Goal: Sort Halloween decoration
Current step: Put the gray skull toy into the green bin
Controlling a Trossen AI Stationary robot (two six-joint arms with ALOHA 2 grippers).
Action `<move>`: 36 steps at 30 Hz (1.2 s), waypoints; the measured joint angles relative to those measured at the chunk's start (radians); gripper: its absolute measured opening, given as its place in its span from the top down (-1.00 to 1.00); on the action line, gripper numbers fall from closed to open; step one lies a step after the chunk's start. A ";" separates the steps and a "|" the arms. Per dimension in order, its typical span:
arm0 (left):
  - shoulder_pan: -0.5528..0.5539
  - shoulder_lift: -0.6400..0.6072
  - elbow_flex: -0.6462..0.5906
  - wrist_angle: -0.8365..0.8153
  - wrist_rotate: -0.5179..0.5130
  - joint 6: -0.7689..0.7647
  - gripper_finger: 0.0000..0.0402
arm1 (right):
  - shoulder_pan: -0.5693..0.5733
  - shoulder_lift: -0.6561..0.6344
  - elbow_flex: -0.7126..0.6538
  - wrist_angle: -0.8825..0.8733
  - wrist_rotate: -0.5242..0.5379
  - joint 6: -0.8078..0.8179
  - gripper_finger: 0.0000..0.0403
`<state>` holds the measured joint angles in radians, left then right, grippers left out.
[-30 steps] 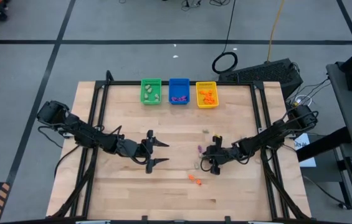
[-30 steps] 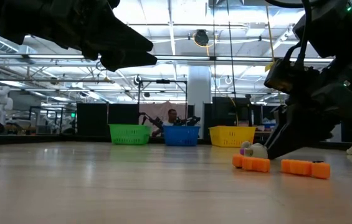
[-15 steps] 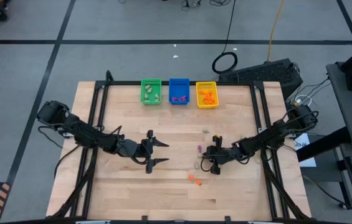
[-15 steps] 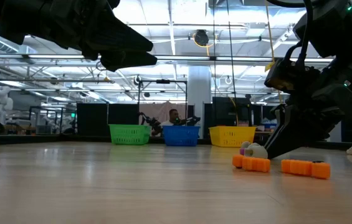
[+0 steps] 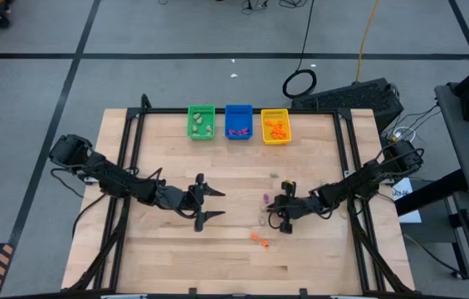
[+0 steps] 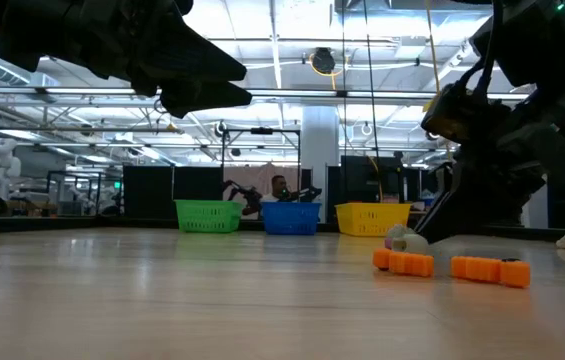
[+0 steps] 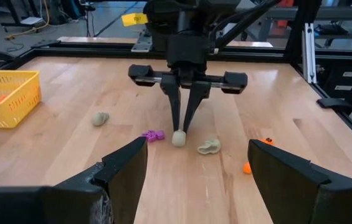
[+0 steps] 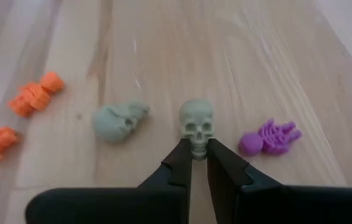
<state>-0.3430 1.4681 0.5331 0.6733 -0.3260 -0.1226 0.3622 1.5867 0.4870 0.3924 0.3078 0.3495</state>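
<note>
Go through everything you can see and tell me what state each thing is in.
right pincer: shut on the pale skull
pale skull: gripped, on the table
left pincer: open, empty
purple skeleton: loose beside the skull
orange trinkets: loose on the table
green bin, blue bin, yellow bin: each holding trinkets

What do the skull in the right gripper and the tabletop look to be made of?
Skull: likely moulded plastic, matte pale greenish-beige; one even colour with crisp eye sockets and teeth. The right gripper is shut on it. Tabletop: wood, smooth lightly sealed finish; long grain streaks and plank seams show.
</note>
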 joint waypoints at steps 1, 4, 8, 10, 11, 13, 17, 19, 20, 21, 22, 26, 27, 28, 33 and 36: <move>0.000 0.000 0.000 0.000 0.000 -0.002 -0.36 | 0.000 0.000 0.000 0.011 0.000 -0.003 0.90; 0.000 0.000 0.000 0.000 0.000 -0.002 -0.36 | 0.000 0.000 0.000 0.022 0.000 -0.008 0.90; 0.000 0.000 0.000 0.000 0.000 -0.002 -0.36 | 0.000 0.000 0.000 0.014 0.000 -0.001 0.90; 0.000 0.000 0.000 0.000 0.000 -0.002 -0.36 | 0.000 0.000 0.000 0.014 0.000 0.002 0.90; 0.000 0.001 0.000 0.000 0.000 -0.002 -0.36 | 0.000 0.000 0.000 0.014 0.000 0.002 0.90; 0.000 0.017 0.000 0.012 0.000 -0.004 -0.36 | 0.000 0.000 0.000 0.014 0.000 0.003 0.90; 0.000 0.086 0.001 0.075 -0.001 -0.004 -0.36 | 0.000 0.000 0.000 0.014 -0.016 0.005 0.90; 0.000 0.128 0.007 0.113 0.000 -0.003 -0.36 | 0.000 0.000 0.000 0.014 -0.025 0.006 0.90; 0.000 0.148 0.010 0.131 -0.001 -0.002 -0.36 | 0.000 0.000 0.000 0.014 -0.025 0.012 0.90; 0.000 0.164 0.016 0.146 -0.001 -0.001 -0.36 | 0.000 0.000 0.000 0.015 -0.025 0.017 0.89; 0.000 0.177 0.026 0.159 -0.001 0.004 -0.36 | 0.000 0.000 0.000 0.015 -0.025 0.023 0.87; 0.000 0.210 0.063 0.165 0.000 0.029 -0.36 | 0.000 0.000 0.000 0.015 -0.025 0.032 0.74; 0.000 0.215 0.071 0.165 0.007 0.032 -0.36 | 0.000 0.000 0.000 0.015 -0.024 0.032 0.70; 0.000 0.216 0.076 0.163 0.011 0.032 -0.36 | 0.000 0.000 0.000 0.016 -0.024 0.032 0.64; 0.000 0.215 0.085 0.164 0.023 0.033 -0.36 | 0.000 0.000 0.001 0.016 -0.024 0.032 0.40; 0.000 0.215 0.085 0.159 0.025 0.033 -0.36 | 0.000 0.013 0.002 0.027 -0.023 0.027 0.29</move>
<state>-0.3428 1.6829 0.6182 0.8322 -0.3006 -0.0895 0.3618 1.5998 0.4888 0.4196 0.2844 0.3761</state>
